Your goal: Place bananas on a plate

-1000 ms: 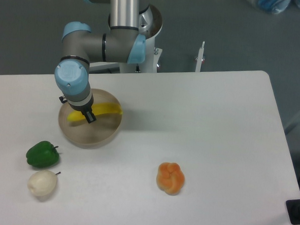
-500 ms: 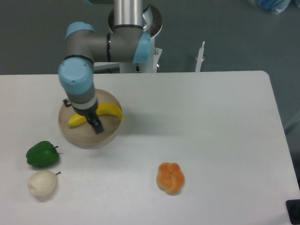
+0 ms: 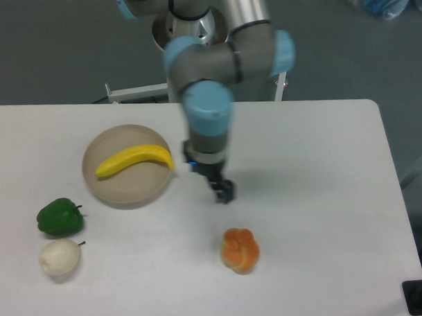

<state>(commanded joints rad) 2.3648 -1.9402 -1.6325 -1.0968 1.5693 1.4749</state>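
Your table (image 3: 314,168) carried the plate (image 3: 127,190) at the left, with the banana (image 3: 135,159) lying across it. The gripper (image 3: 224,192) hung right of the plate, empty; I could not tell whether its jaws were apart or together.

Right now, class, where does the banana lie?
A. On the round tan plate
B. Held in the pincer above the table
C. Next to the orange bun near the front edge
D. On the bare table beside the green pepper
A: the banana rests across the plate, while the pincer is off to the right of the plate with nothing seen in it.
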